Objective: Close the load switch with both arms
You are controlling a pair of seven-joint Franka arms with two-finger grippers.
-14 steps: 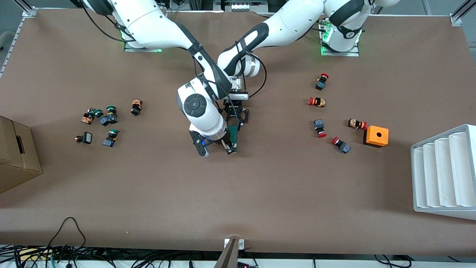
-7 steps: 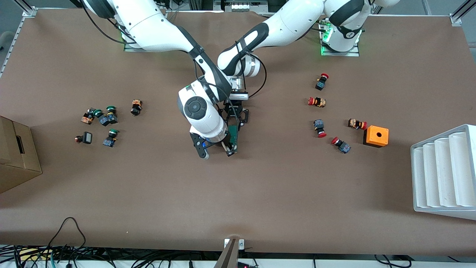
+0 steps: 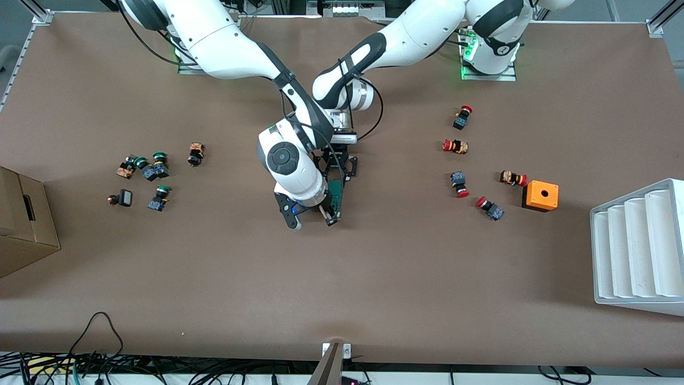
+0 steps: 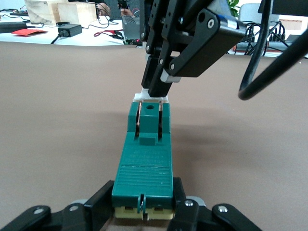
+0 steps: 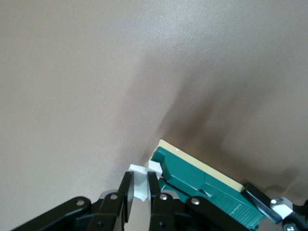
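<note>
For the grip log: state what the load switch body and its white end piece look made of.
Load switch body: seemingly moulded plastic, matte dark green, with ribbed top and crisp edges. White end piece: probably plastic too, smooth and opaque, pinched by the right gripper. Left gripper clamps the other end.

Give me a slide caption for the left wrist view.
Left claw grips the green load switch at one end while the right claw pinches its white end piece.
</note>
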